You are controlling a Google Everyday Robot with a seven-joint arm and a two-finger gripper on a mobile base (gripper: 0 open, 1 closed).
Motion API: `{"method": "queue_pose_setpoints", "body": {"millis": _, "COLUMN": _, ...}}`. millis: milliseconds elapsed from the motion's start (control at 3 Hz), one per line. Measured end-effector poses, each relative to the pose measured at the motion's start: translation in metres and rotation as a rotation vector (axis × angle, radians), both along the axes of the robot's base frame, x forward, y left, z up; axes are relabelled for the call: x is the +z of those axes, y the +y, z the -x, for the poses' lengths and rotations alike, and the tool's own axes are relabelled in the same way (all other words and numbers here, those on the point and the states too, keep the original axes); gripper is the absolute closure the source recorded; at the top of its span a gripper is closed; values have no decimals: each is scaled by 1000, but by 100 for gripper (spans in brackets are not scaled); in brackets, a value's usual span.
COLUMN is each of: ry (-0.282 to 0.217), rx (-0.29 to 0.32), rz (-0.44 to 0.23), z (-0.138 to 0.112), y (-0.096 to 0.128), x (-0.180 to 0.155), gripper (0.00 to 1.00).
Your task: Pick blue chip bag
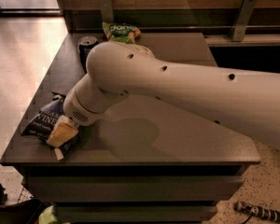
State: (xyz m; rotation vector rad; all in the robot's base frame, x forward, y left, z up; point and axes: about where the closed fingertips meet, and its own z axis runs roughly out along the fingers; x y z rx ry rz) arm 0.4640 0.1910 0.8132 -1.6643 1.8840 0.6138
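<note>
The blue chip bag (41, 122), dark navy with white lettering, lies flat at the front left corner of the dark table (177, 139). My gripper (61, 133), cream-coloured at the end of the big white arm (177, 87), is down on the bag's right part and covers it. The arm reaches in from the right and hides the middle of the table.
A dark drink can (87, 44) stands at the back left, partly behind the arm. A green snack bag (122, 31) lies at the back edge by the wall. The table's left and front edges are close to the bag. A drawer front sits below.
</note>
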Motion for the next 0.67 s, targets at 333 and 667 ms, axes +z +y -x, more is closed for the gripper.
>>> {"method": "queue_pose_setpoints", "body": {"millis": 333, "ry": 0, "rx": 0, "rz": 0, "z": 0, "y": 0, "x": 5, "gripper": 85}}
{"method": "queue_pose_setpoints", "body": {"millis": 667, "ry": 0, "rx": 0, "rz": 0, "z": 0, "y": 0, "x": 7, "gripper": 100}}
